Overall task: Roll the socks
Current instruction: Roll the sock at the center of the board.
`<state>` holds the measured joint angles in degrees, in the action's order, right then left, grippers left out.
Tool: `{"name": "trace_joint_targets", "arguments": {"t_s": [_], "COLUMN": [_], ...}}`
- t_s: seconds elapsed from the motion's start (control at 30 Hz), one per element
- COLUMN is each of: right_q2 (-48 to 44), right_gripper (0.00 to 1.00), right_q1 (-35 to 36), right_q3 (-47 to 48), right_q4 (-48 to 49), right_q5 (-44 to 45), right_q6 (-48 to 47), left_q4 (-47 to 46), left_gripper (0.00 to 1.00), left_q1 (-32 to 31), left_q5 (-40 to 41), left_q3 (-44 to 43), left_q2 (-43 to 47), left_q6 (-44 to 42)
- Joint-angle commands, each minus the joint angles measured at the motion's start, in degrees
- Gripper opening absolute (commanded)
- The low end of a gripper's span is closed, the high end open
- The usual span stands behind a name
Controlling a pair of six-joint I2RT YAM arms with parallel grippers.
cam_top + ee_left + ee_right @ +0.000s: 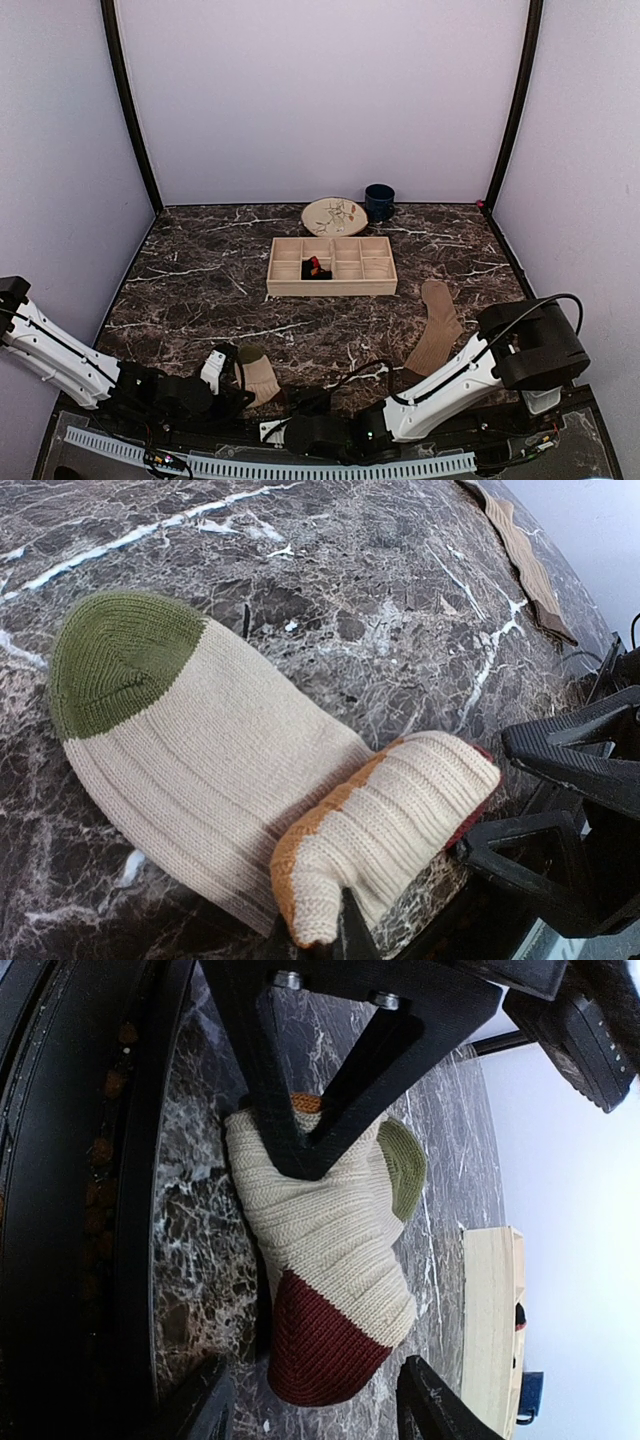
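Cream sock (200, 750) is laid flat at the near edge of the table (190, 280), just in front of the arm bases, green toe pointed to the far side. The heel and cuff end is doubled back over the body, so a first turn of the roll is judged to be started and not finished. Left gripper (338, 930) is clamped shut on the fold by the orange heel patch, probably to pin that turn so the knit does not spring open. Right gripper (315, 1365) is held with jaws apart on either side of the maroon cuff end; no contact is seen, and it is judged to be lined up to take that end. Both grippers are crowded over the one sock, and the left fingers are laid across the fold, right where the roll would have to travel. Tan sock (435, 325) is laid flat to the right, well apart, unrolled. Further out, mid-table, the wooden tray (285, 288) is set with the black-and-red sock (318, 268) bunched in a centre compartment; the dividers would have to be cleared to lift it out. Plate (335, 215) and mug (379, 202) are parked behind the tray by the back wall, out of the way.
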<state>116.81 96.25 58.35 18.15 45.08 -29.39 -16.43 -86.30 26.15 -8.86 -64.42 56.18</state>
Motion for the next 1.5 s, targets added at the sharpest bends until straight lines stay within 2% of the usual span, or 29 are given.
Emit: {"name": "trace_joint_targets", "arguments": {"t_s": [0.0, 0.33, 0.8, 0.93, 1.1, 1.2, 1.33, 1.37, 1.47], "right_q2": [1.4, 4.3, 4.7, 5.5, 5.7, 5.7, 5.6, 5.3, 4.6], "right_gripper": [0.56, 0.56, 0.48, 0.40, 0.20, 0.13, 0.09, 0.09, 0.08], "right_q1": [0.3, -0.4, -5.6, -6.6, -7.3, -7.5, -7.5, -7.5, -7.5], "right_q3": [1.7, 2.7, 2.4, 3.0, 3.9, 4.5, 5.3, 5.4, 5.9], "right_q4": [2.3, 1.6, -1.3, -2.0, -4.0, -5.2, -6.5, -6.7, -8.3], "right_q5": [1.4, -1.3, -8.0, -9.2, -12.1, -13.6, -15.4, -15.9, -17.9], "right_q6": [-3.7, -7.0, -6.1, -6.3, -5.4, -4.8, -3.7, -3.4, -2.1], "left_q4": [4.1, 3.8, 3.3, 3.1, 3.0, 2.7, 3.4, 3.9, 6.7], "left_gripper": [0.00, 0.00, 0.00, 0.00, 0.00, 0.00, 0.01, 0.04, 0.21], "left_q1": [0.1, 0.1, 0.1, 0.1, 0.1, 0.1, 0.1, 0.1, 0.1], "left_q5": [-0.2, -0.7, -1.2, -1.5, -1.5, -1.3, -0.4, -0.1, 1.7], "left_q3": [1.7, 1.5, 1.5, 1.4, 1.5, 1.7, 2.0, 2.1, 2.2], "left_q2": [0.3, 0.0, -0.2, -0.3, -0.1, 0.2, 1.2, 1.7, 4.7], "left_q6": [0.2, -0.2, -0.8, -0.8, -1.0, -0.9, -0.2, 0.2, 1.8]}}
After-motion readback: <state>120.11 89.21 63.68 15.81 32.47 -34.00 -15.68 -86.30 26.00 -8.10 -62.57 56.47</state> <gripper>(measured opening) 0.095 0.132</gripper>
